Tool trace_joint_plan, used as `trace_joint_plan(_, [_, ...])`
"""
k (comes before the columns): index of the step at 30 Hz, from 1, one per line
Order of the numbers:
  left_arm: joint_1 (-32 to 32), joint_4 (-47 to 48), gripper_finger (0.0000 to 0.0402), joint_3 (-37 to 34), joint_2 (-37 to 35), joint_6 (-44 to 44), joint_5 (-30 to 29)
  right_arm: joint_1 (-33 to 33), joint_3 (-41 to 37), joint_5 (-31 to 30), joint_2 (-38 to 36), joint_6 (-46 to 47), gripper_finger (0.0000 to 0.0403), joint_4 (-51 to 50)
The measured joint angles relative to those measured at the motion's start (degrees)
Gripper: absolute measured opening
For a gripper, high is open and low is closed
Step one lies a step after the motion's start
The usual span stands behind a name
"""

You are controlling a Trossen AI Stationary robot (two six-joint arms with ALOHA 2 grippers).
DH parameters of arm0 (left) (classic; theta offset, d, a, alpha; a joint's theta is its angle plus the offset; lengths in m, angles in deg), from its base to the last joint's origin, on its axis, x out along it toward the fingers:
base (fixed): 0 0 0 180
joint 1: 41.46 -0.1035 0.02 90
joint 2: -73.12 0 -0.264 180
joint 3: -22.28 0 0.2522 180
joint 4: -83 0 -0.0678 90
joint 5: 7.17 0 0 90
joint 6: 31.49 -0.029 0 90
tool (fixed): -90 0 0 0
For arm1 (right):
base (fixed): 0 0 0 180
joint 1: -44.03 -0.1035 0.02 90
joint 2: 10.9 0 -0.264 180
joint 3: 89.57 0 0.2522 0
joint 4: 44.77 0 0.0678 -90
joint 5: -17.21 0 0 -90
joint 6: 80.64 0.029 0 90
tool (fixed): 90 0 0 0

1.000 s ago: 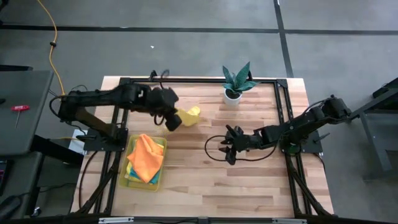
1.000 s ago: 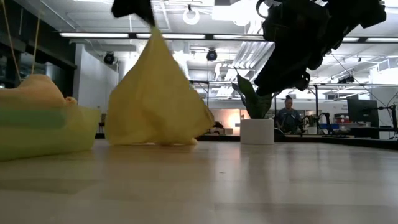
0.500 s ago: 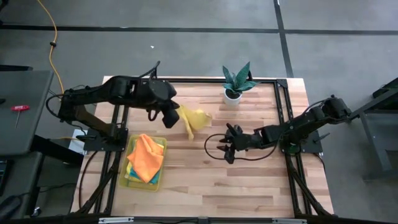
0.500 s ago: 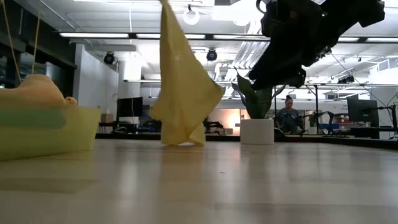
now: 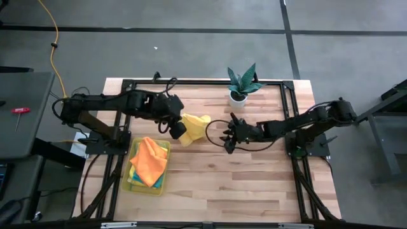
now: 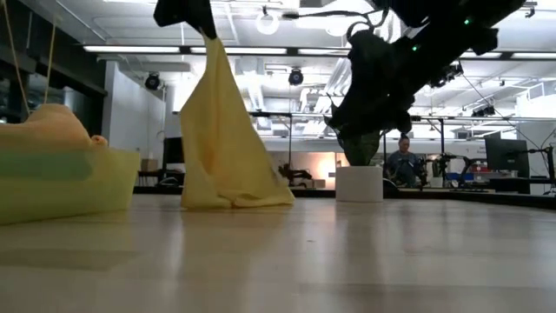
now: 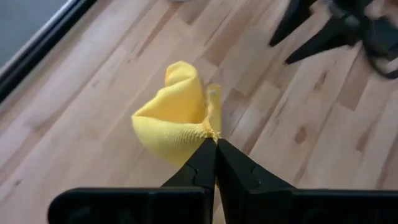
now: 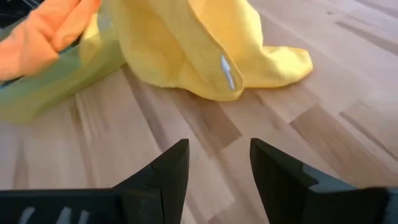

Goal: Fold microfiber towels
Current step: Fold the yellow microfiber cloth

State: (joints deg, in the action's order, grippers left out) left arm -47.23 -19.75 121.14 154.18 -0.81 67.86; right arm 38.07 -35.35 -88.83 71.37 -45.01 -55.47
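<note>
While the left gripper (image 5: 179,130) pinches one corner of a yellow towel (image 5: 194,127), its fingers clenched tight on the cloth, the towel hangs in a loose cone with its lower folds bunched on the bench (image 5: 254,184), toward the far edge and left of the middle. The right gripper (image 5: 226,135) hovers just beside it with its fingers spread and nothing between them, close above the wood and pointed at the heap. To my eye the step in hand is getting the cloth spread before any fold, and it would go best if the right gripper took a free corner well away from the pinched one, low on the cloth, so the two arms can draw it flat. The other towels, an orange one (image 5: 149,160) on top, sit in the yellow tray (image 5: 166,166) near the left edge. A potted plant (image 5: 241,86) stands at the far edge.
</note>
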Motion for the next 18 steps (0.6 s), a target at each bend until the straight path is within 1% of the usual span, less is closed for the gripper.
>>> trace_joint_plan(4, [0.3, -1.9, 0.0000, -1.1, 0.0, 0.8, 1.1, 0.3, 0.0, 0.7, 3.3, -2.3, 0.0185, 4.1])
trace_joint_plan(8, [0.3, -2.4, 0.0000, -1.0, -0.1, 0.9, 2.3, 0.4, 0.0, 1.0, 8.1, -3.9, 0.0219, 11.8])
trace_joint_plan(10, [0.3, -2.5, 0.0000, -1.0, -0.1, 0.9, 2.4, 0.6, 0.0, -0.9, 10.9, -5.0, 0.0237, 15.1])
trace_joint_plan(13, [0.3, -2.8, 0.0000, -1.0, -0.1, 1.6, 2.7, 0.8, 0.0, -5.9, 14.8, -6.3, 0.0256, 17.4])
trace_joint_plan(15, [0.3, -2.9, 0.0000, -1.0, -0.1, 1.7, 3.0, 0.8, 0.0, -8.5, 17.1, -6.2, 0.0262, 18.9])
trace_joint_plan(18, [0.3, -3.6, 0.0000, -1.0, -0.1, 1.7, 3.8, 0.7, 0.0, -9.5, 20.3, -7.8, 0.0264, 24.4])
